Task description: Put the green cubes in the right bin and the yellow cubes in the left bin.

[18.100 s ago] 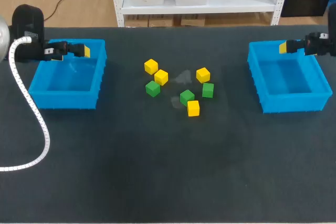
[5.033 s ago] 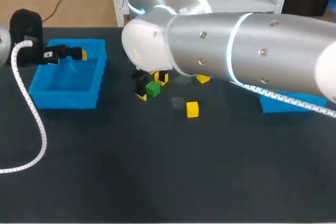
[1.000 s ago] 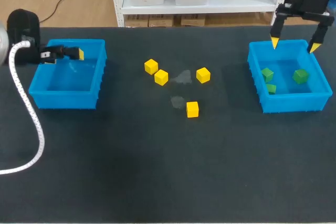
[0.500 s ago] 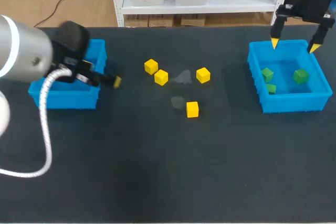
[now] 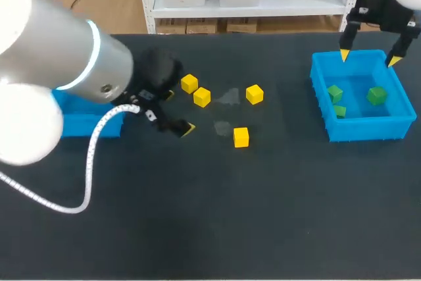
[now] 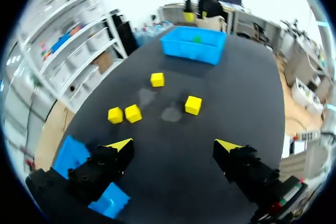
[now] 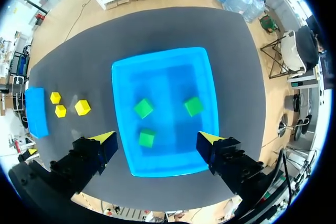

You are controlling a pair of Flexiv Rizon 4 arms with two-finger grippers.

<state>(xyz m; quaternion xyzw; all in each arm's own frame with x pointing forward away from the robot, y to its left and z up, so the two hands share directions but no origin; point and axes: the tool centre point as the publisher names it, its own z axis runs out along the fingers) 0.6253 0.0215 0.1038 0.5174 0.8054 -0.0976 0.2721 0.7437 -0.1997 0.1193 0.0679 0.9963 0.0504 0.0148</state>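
Hovering with left gripper (image 5: 179, 111) splayed open, nearest yellow cube (image 5: 202, 97) just beside it at 2 o'clock in head view; well apart from right gripper (image 5: 369, 57), released above right bin (image 5: 320, 100) holding green cubes (image 5: 335, 93).

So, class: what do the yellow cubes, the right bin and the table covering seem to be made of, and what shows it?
Yellow cubes: perhaps painted wood or foam; flat matte faces, crisp edges; which one is unclear.
Right bin: likely moulded plastic; uniform bright blue, ribbed sides, slight sheen inside.
Table covering: seemingly a dark matte mat or cloth; no reflections, faint pale smudges.
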